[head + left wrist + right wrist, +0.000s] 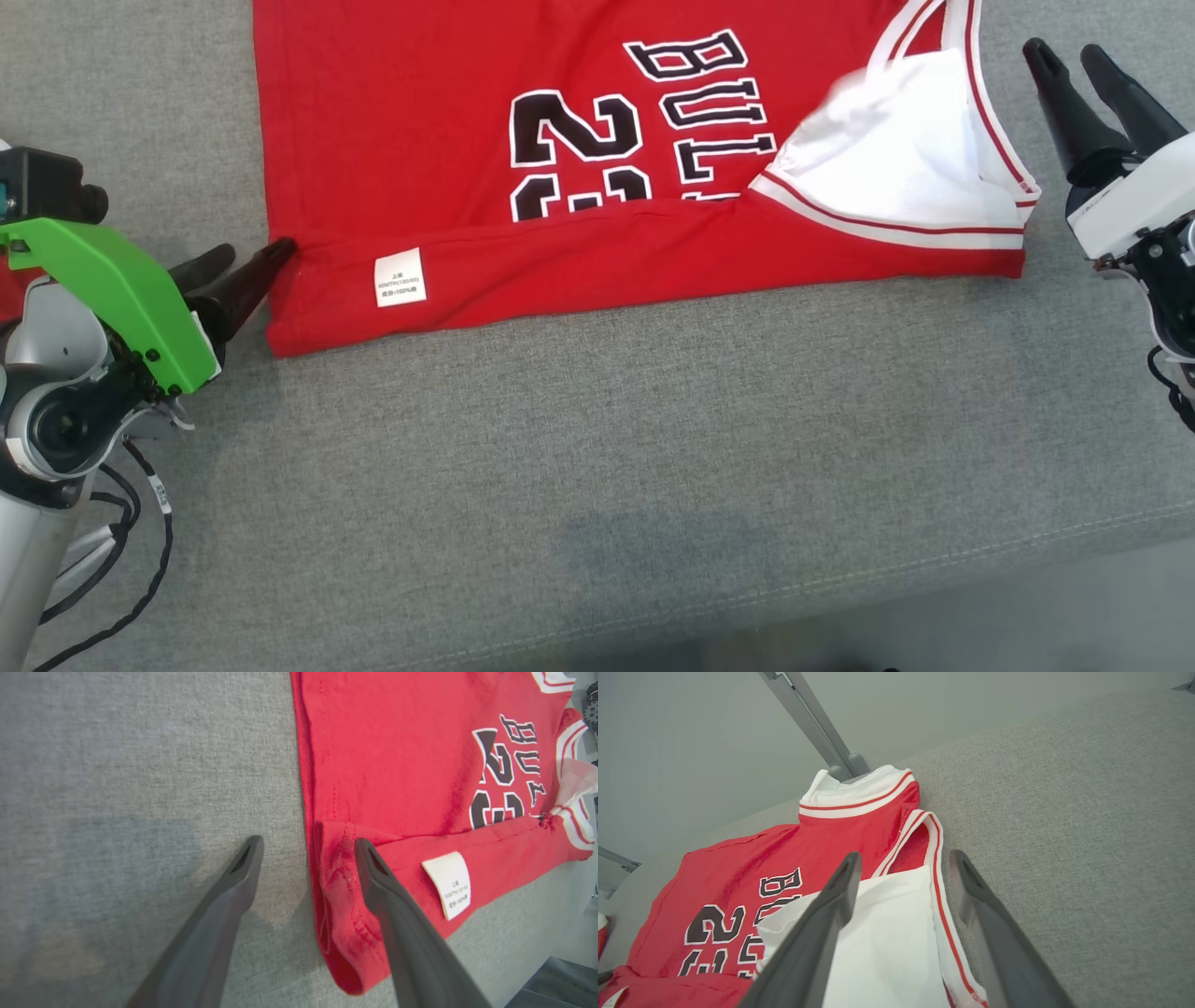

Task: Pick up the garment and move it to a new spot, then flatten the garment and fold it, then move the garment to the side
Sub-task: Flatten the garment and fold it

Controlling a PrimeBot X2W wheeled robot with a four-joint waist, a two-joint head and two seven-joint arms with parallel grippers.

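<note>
The garment (401, 112) is a red basketball jersey with black-and-white lettering, lying flat on the grey cloth surface. Its near edge is folded up over itself, showing a white label (400, 277) and a white inner panel (896, 159). My left gripper (247, 264) stands open at the folded lower-left corner; in the left wrist view one finger (397, 914) lies over the red fold (341, 933) and the other on bare grey cloth, gripper (308, 844). My right gripper (1074, 61) is open just right of the jersey's white-trimmed armhole, gripper (906, 858) above the trim (936, 858).
The grey cloth surface (597, 448) extends broadly toward me, its front seam running low right. In the right wrist view a metal frame post (817, 723) rises behind the jersey against a pale wall.
</note>
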